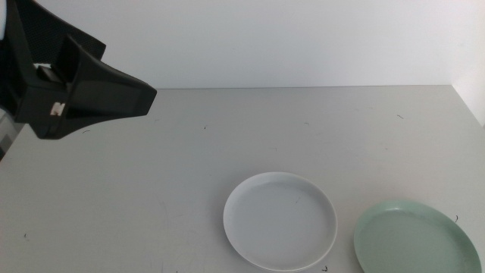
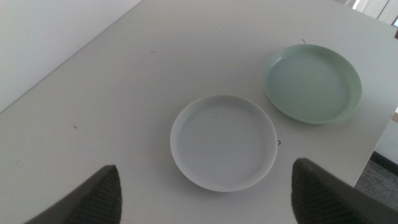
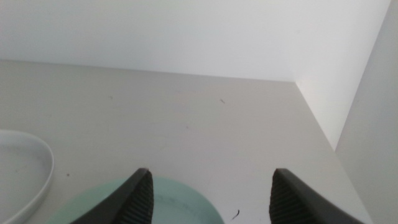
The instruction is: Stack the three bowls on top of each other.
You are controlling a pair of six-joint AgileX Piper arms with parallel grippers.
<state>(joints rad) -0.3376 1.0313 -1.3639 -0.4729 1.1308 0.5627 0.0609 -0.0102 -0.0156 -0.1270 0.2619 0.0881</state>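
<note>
1. Nearest the camera in the middle view, the mint green bowl (image 1: 415,236) lies at the desk's (image 1: 227,144) front right corner, partly cut off by the picture's edge. The right pincer (image 3: 208,190) hangs just above it with jaws partly open and empty; the arm itself is out of the middle view.
2. Just beside the green bowl, to its left and not touching it, sits the white bowl (image 1: 280,220), flat and empty. Only these two bowls show; the grey-blue one is in none of the views.
3. Farther back and well to the left, the left pincer (image 1: 140,98) is raised high over the desk, apart from both bowls. Its wrist view looks down on the white bowl (image 2: 224,142) between its widely parted, empty jaws (image 2: 205,190).
4. Judged from this layout, the right arm is nearer the green bowl and the left pincer is aimed at the white one. Round bowls have no long axis, so any rim point serves.
</note>
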